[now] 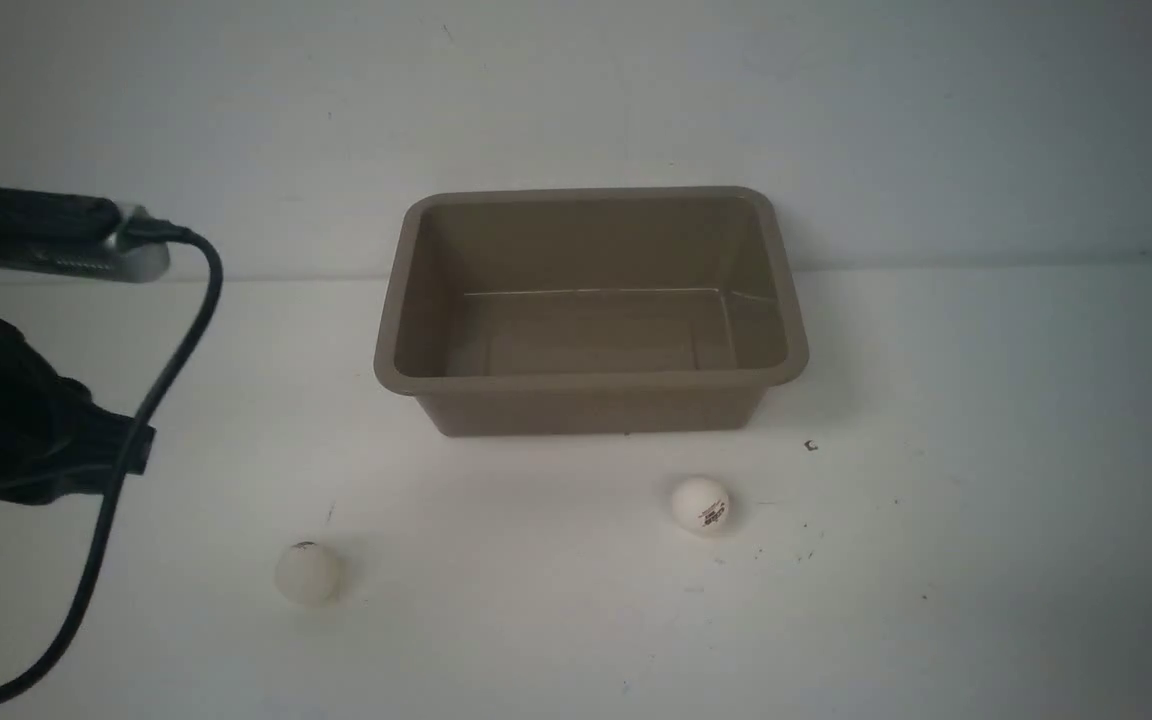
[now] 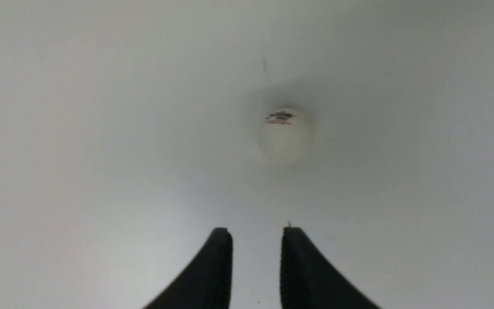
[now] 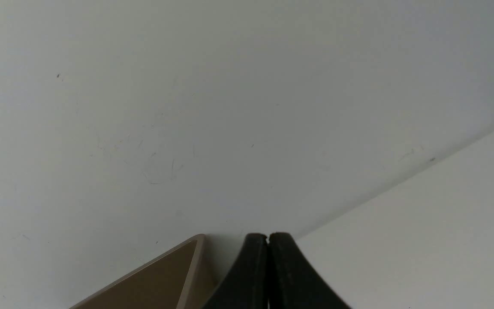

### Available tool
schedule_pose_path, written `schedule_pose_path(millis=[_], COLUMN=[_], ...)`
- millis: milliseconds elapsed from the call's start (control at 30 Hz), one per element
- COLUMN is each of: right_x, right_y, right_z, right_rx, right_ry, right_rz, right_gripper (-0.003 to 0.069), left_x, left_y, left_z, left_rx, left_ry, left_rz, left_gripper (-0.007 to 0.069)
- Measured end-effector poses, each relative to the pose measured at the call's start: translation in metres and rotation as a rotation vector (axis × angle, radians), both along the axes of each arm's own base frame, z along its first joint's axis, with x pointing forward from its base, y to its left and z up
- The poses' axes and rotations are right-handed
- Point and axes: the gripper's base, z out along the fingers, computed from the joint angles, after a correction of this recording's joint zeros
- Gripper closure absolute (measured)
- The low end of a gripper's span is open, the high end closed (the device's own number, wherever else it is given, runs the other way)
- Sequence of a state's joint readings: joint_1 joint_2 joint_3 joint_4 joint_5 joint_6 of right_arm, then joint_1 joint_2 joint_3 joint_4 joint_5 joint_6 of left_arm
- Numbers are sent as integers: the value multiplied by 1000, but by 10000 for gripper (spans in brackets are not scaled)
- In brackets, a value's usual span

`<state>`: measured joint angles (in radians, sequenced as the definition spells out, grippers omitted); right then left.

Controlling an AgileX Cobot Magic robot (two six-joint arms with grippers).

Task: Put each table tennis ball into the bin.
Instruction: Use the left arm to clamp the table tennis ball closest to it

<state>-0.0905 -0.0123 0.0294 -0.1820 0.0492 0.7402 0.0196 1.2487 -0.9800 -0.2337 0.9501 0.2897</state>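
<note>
Left gripper (image 2: 256, 234) stands partly open in the left wrist view: its 2 black fingers (image 2: 219, 266) have a clear gap between the tips, and nothing is held in that gap. Ahead of the tips, apart from them, the left ball (image 2: 284, 135) rests on the white worktop (image 2: 79, 171), with dark and red print near its upper side. A thin dark scratch marks the worktop just beyond the ball.

Right gripper (image 3: 268, 236) is closed, its 2 fingertips pressed together with nothing between them. It points toward the pale wall (image 3: 187, 107), with 1 corner of the bin (image 3: 152, 285) just beside it.

In the front view the bin (image 1: 586, 383) sits at the middle of the worktop (image 1: 986, 600), near the wall (image 1: 576, 100), upright and with no ball inside. Both balls lie outside it, on the near side. The left ball (image 1: 308, 573) lies nearer the camera and left of the bin's left end. The right ball (image 1: 701, 504), with small dark print facing the camera, lies just in front of the bin's right half, not touching it. The 2 balls are well apart.

Part of the left arm (image 1: 6, 420) shows at the left edge, black, with a black cable (image 1: 176, 350) looping down from it; its gripper can be made out in this view.
</note>
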Motion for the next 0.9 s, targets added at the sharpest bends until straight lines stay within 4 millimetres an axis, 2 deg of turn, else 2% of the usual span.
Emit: schedule_pose_path(millis=[200,400,500,900], right_x=[0,0,0,0], right_y=[0,0,0,0], right_z=[0,0,0,0], right_rx=[0,0,0,0], right_ry=[0,0,0,0], right_rz=[0,0,0,0], right_gripper=[672,672,672,672], left_x=[16,31,39,65], left_y=[-3,-6,-9,-29], left_z=[-24,-44,-56,-94], left_rx=[-17,-41,-40,-20], left_ry=[93,135,155,166], left_rz=[-55,-70,-81,-124], left_gripper=[223,88,62,61])
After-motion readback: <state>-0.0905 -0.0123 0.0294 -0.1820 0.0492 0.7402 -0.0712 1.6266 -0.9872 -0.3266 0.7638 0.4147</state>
